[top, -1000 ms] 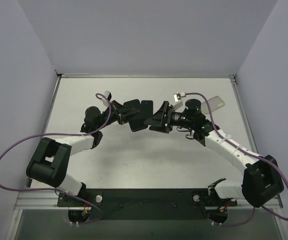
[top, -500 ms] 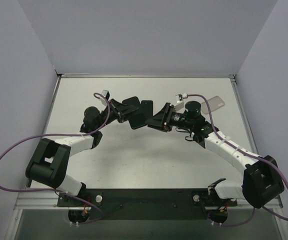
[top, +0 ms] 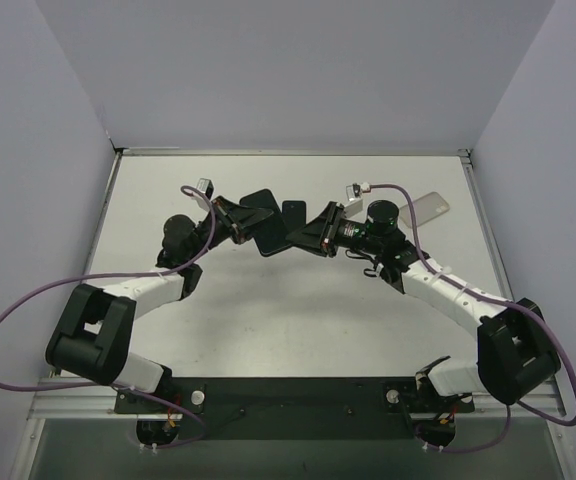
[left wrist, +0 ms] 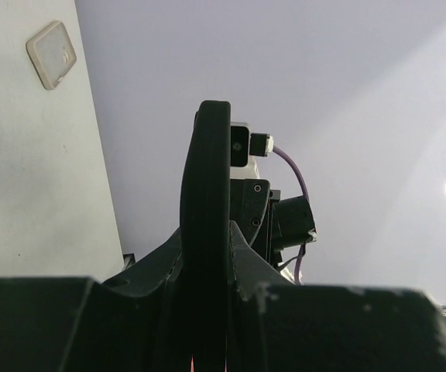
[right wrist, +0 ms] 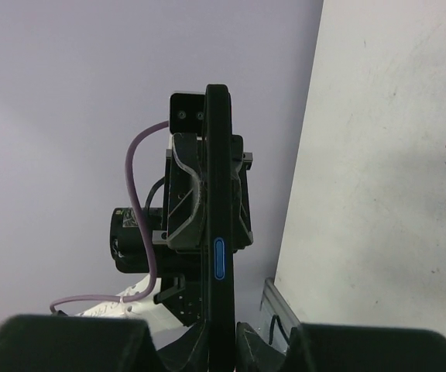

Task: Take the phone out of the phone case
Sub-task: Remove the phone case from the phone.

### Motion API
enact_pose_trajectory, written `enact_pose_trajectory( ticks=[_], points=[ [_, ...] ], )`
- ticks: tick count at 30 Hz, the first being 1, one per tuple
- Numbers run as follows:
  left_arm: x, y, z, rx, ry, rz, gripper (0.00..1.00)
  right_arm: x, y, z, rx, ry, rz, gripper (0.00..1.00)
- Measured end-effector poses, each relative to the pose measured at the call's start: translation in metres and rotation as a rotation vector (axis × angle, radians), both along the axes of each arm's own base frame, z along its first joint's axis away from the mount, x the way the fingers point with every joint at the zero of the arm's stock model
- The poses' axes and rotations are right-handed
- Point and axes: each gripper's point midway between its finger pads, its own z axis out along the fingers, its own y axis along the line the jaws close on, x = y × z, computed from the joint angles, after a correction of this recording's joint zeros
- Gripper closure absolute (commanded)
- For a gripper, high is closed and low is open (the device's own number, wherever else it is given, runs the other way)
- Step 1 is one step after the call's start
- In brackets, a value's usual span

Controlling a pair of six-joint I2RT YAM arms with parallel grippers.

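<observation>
Both arms hold a black phone in its phone case in the air over the middle of the table. My left gripper (top: 242, 224) is shut on the thick, rounded black phone case (left wrist: 206, 178), seen edge-on between its fingers. From the other side my right gripper (top: 309, 236) is shut on the thin black phone (right wrist: 217, 194), which has a blue side button (right wrist: 219, 258). In the top view the case (top: 262, 228) and the phone (top: 293, 213) show as one dark slab. How deep the phone sits in the case cannot be told.
A pale, rounded rectangular object (top: 429, 205) lies on the white table (top: 298, 310) at the far right, also visible in the left wrist view (left wrist: 51, 54). Lilac walls enclose the table on three sides. Purple cables loop from both arms.
My right gripper has closed its jaws on the phone. Both grippers and the held phone have shifted slightly away from the arm bases and to the left.
</observation>
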Motion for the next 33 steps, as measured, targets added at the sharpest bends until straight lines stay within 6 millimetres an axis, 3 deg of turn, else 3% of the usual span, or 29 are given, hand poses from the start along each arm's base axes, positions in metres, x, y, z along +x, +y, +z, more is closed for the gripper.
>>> enact_pose_trajectory(
  ticks=[1,11,19,33],
  points=[
    [0.000,0.000,0.001,-0.001,-0.003,0.001,1.00,0.001,0.001,0.001,0.011,0.001,0.001,1.00],
    [0.005,0.006,0.015,-0.038,-0.021,0.060,1.00,0.005,0.005,0.019,0.123,0.046,0.001,1.00],
    [0.002,0.010,0.047,-0.129,-0.121,0.090,1.00,0.005,0.005,0.048,0.324,0.120,0.011,1.00],
    [0.021,0.022,0.060,-0.134,-0.145,0.214,1.00,0.032,0.010,0.054,0.514,0.262,-0.027,1.00]
  ],
)
